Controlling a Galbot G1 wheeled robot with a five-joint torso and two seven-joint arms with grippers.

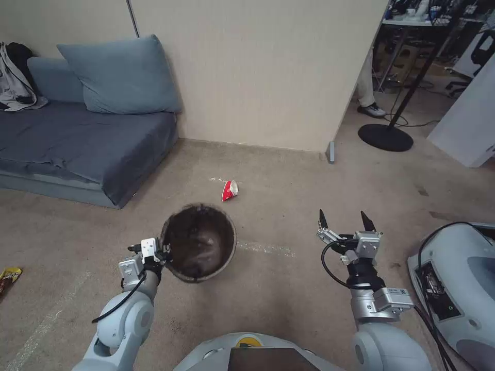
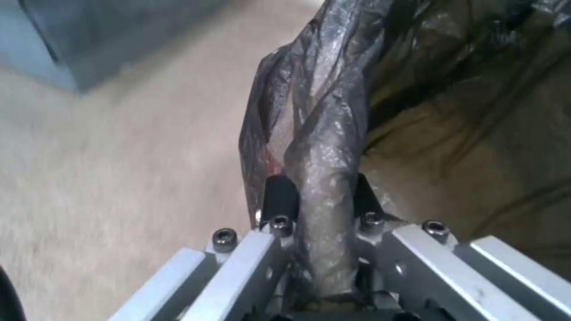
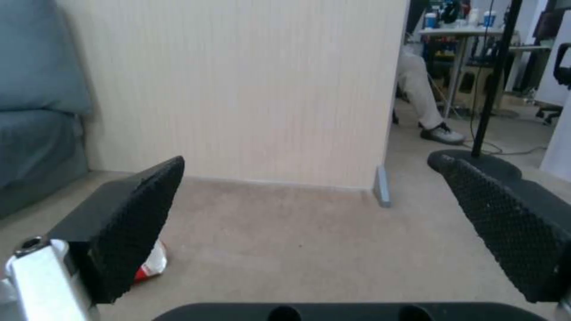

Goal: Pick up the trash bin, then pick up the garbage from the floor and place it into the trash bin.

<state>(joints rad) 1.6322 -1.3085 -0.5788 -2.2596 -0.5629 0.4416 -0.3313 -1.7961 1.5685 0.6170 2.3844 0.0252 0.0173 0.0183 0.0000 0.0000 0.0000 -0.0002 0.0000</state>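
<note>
My left gripper [image 1: 166, 251] is shut on the rim of the trash bin [image 1: 200, 240], which hangs above the carpet with its dark bag lining facing up. In the left wrist view the two black fingertips [image 2: 279, 198] pinch the bag-covered rim of the trash bin [image 2: 324, 147]. One piece of garbage, a red-and-white paper cup [image 1: 229, 190], lies on its side on the floor beyond the bin. The cup [image 3: 150, 266] peeks out behind one finger in the right wrist view. My right gripper [image 1: 346, 220] hovers open to the right of the bin, holding nothing. A yellow wrapper [image 1: 9, 275] lies at the far left.
A blue sofa [image 1: 87, 144] with a cushion stands at the left against the beige wall [image 1: 258, 72]. A black round stand base [image 1: 385, 137] sits at the back right near a person's shoe. A grey-white machine [image 1: 459, 288] is close on my right.
</note>
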